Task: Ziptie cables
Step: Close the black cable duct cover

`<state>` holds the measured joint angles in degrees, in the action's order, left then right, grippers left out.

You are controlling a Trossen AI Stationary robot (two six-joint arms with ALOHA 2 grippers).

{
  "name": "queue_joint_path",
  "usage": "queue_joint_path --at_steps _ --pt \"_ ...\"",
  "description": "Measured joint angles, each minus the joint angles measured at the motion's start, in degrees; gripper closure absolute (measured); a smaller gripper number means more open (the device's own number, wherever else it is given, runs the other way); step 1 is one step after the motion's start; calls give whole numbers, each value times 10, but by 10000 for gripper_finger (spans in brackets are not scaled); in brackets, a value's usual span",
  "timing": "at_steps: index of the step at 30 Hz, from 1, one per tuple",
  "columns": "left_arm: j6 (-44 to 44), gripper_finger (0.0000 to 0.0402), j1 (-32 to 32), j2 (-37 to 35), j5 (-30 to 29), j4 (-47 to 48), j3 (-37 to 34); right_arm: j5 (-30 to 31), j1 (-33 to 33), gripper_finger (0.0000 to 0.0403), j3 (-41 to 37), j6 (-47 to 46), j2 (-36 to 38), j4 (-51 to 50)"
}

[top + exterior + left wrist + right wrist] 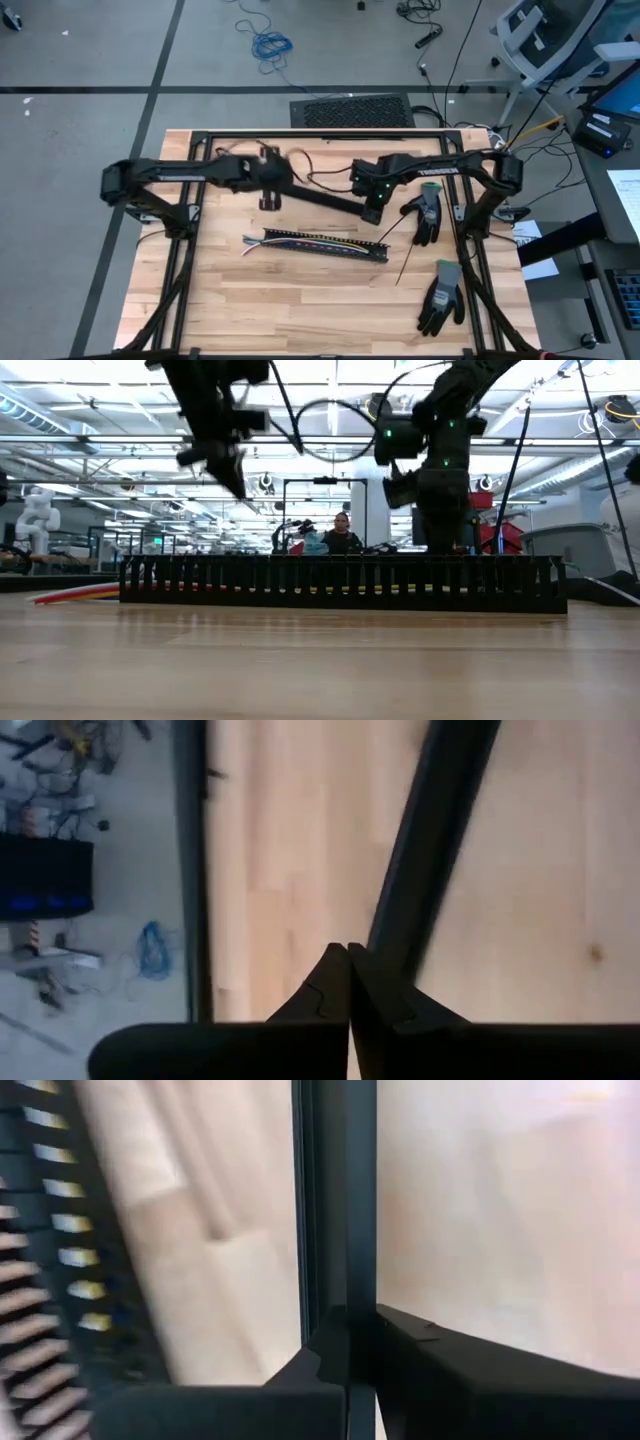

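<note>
While both arms hang above the far half of the table (300,300), no tie is visible around the cables (300,240), so the task appears to be at an early stage. The cables lie near the table's middle in a long black slotted tray (330,249), their loose coloured ends fanning out of the tray's left end. Two thin black tie strips (405,250) lie loose on the wood just right of the tray, one touching its right end.

The right gripper (350,1325) is above the table just beyond the tray's right end, its fingers pressed together; whether anything is pinched between them cannot be told. The left gripper (348,960) moves above the table's far left part, fingers closed on nothing.

Remaining work, as judged: pick up a strip, loop it round the cables, thread it and pull it tight.

Two gloves (440,295) lie at the table's right edge.
</note>
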<state>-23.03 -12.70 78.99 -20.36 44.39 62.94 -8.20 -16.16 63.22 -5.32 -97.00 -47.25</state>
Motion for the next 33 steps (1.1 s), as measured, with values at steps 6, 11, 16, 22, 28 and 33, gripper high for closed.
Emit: queue_joint_path --at_steps 6,11,16,22,28,33 --pt "90 402 -80 -98 173 -22 13 149 29 401 76 6 33 -73" --pt "137 401 -121 -135 241 -20 13 215 61 402 145 6 39 -115" --pt "148 401 -132 -142 274 -24 13 227 80 402 186 9 40 -156" --pt "128 401 -144 -142 254 -32 12 248 88 403 194 4 40 -192" --pt "157 401 -183 -149 265 -36 12 255 88 403 194 14 45 -205" --pt "208 401 -225 -185 318 -44 12 270 88 403 194 5 74 -208"
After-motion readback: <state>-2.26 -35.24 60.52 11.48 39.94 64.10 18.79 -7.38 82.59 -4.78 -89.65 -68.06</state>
